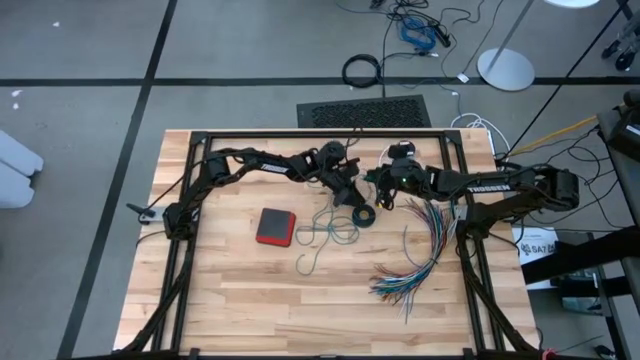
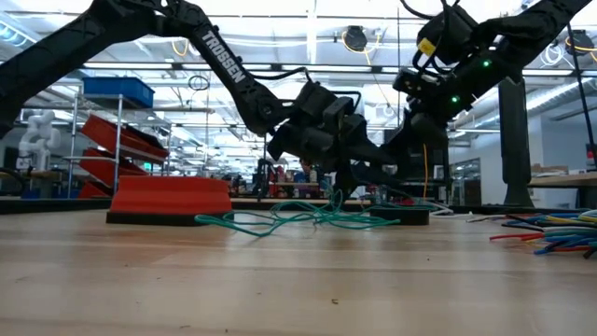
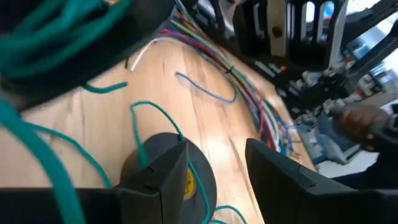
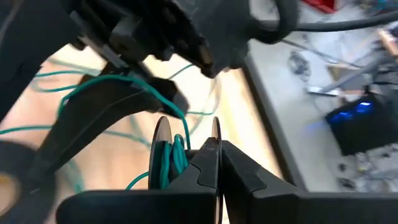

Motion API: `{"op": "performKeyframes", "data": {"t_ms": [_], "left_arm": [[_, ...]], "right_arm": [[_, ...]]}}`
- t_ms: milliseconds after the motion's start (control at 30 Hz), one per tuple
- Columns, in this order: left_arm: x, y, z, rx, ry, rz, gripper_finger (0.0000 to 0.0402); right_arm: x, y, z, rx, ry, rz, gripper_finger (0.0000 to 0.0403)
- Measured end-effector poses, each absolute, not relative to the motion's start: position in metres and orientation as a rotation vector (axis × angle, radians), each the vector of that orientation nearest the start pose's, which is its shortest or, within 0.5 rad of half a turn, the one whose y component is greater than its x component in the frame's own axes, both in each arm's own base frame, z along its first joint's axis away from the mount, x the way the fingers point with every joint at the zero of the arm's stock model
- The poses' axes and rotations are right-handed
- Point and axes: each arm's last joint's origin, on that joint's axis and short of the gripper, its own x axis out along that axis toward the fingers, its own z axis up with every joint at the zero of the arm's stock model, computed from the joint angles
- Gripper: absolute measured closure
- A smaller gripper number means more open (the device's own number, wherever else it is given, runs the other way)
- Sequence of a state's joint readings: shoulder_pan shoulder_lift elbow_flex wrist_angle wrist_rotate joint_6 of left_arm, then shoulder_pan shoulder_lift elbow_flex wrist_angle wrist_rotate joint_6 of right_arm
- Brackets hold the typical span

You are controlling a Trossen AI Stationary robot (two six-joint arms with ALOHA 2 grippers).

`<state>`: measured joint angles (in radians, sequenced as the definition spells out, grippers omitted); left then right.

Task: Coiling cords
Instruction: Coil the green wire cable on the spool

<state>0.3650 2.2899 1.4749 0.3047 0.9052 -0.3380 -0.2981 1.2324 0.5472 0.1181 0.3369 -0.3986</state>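
On the left part of the wooden table lies a red block, flat and on its own. Just right of it the teal cord sprawls in loose loops on the wood, one end trailing toward the near side. In the low view the same loops lie low on the table between the block and a black ring.

The left gripper hangs over the far side of those loops, right beside the ring. Its fingers stand partly open; a strand of teal runs across them, but I cannot tell whether they grip it.

The right gripper sits close by, just right of the left one and farther back. Its jaws are closed together, and a small spool wound with teal cord sits right at them; a strand leads from the spool up over the left arm's finger.

Farther right, a fan of multicoloured wires spreads across the table toward the near side.
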Motion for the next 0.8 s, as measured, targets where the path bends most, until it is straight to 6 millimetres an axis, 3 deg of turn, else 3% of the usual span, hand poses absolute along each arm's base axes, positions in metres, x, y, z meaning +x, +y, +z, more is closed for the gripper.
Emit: {"op": "performKeyframes", "data": {"t_ms": [433,800], "left_arm": [[0.459,0.128,0.113,-0.542,0.601,-0.395,0.0233],[0.461,0.121,0.112,-0.527,0.610,-0.407,0.0233]], "right_arm": [[0.225,-0.063,0.180,-0.386,0.807,-0.326,0.0403],[0.243,-0.057,0.154,-0.382,0.845,-0.298,0.0403]]}}
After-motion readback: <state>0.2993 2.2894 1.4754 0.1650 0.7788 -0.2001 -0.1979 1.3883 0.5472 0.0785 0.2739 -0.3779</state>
